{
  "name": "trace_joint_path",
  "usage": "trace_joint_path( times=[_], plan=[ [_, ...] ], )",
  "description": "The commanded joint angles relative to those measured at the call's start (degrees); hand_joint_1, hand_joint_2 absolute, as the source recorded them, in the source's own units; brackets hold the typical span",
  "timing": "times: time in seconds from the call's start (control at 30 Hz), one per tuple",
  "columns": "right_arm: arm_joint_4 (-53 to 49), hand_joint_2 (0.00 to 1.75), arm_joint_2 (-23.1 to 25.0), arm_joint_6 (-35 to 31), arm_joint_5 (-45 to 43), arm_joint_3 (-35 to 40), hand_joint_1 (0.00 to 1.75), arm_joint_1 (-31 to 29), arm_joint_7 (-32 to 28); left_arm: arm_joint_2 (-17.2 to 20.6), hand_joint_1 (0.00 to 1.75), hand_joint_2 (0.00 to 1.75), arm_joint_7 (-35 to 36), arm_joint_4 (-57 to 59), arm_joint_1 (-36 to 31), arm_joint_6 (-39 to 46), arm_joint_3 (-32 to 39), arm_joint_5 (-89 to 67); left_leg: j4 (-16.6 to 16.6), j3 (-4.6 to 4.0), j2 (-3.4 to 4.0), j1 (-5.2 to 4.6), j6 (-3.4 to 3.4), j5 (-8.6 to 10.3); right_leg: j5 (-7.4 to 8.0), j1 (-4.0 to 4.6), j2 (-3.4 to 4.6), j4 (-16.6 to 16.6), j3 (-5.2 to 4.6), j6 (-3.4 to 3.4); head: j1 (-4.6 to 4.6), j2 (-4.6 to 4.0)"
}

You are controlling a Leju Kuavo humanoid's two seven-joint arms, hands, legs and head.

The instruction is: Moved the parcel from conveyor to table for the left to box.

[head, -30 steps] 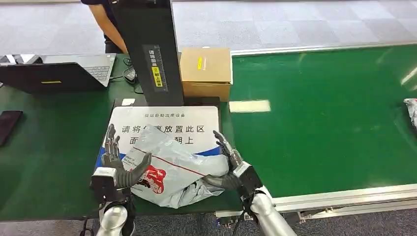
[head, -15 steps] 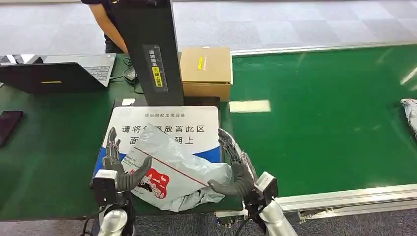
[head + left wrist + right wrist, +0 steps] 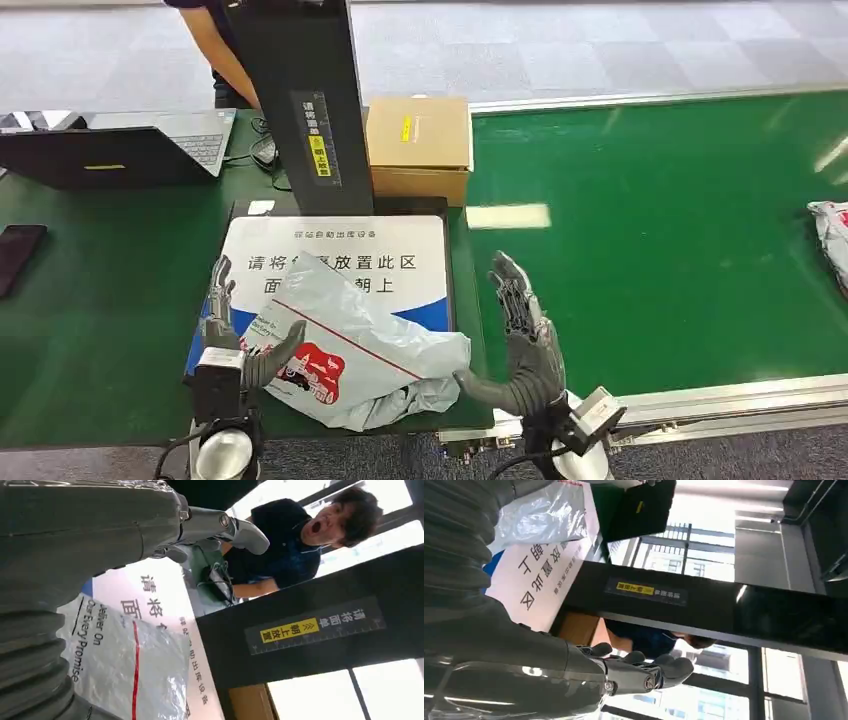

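Both arms were silver tubes ending in boxy black wrist blocks with white labels. The left hand (image 3: 232, 335) and right hand (image 3: 522, 345) had dark grey fingers (image 3: 510, 292), thick grey thumbs and ribbed grey covers; black cables trailed below.

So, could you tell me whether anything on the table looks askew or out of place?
The grey parcel lies crumpled and skewed on the white sign plate, covering part of its printed text and overhanging the near edge.

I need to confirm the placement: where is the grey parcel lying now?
In the head view the grey parcel lies on the near part of the white sign plate, between the left hand and the right hand, left of the conveyor.
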Motion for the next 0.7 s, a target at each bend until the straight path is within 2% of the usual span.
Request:
trace_joint_path(
  times=[0.03,0.3,0.37,0.47,0.7],
  plan=[
    [-6.95,1.75,-0.39,0.05,0.81,-3.83,0.00,4.72,-0.53,5.21,0.00,1.75,3.07,-8.80,2.69,-0.65,1.35,-7.98,-0.03,0.02,0.00,0.01,-0.01,-0.01,-0.03,0.04,-0.06,0.01,0.01,-0.12,0.00,0.00],
    [-7.86,1.75,0.64,0.83,1.28,-6.23,0.00,4.60,-0.49,10.08,0.00,1.75,8.36,-12.85,2.71,-7.32,-1.69,-20.24,-0.10,0.09,0.01,-0.01,0.00,0.03,-0.02,0.03,-0.10,-0.01,0.06,-0.20,0.00,0.00],
    [-6.80,1.75,0.85,1.26,1.33,-6.94,0.00,4.14,-0.50,12.72,0.00,1.75,11.34,-13.65,2.72,-14.58,-2.63,-23.10,-0.07,0.06,0.00,0.00,-0.01,0.02,-0.01,0.02,-0.08,-0.01,0.03,-0.16,0.00,0.00],
    [-5.51,1.75,0.93,2.05,1.15,-7.22,0.00,3.55,-0.53,14.43,0.00,1.75,13.28,-14.05,3.35,-19.57,-2.81,-26.37,-0.19,0.17,0.04,-0.01,-0.01,0.06,0.00,0.04,-0.10,-0.07,0.11,-0.27,0.00,0.00],
    [-3.88,1.75,1.18,2.50,1.11,-6.69,0.00,2.31,-0.53,17.29,0.00,1.75,17.79,-11.82,2.87,-25.83,-5.18,-33.06,-0.19,0.21,0.08,0.00,-0.01,0.03,-0.01,0.04,-0.05,-0.08,0.14,-0.24,0.00,0.00]
  ],
)
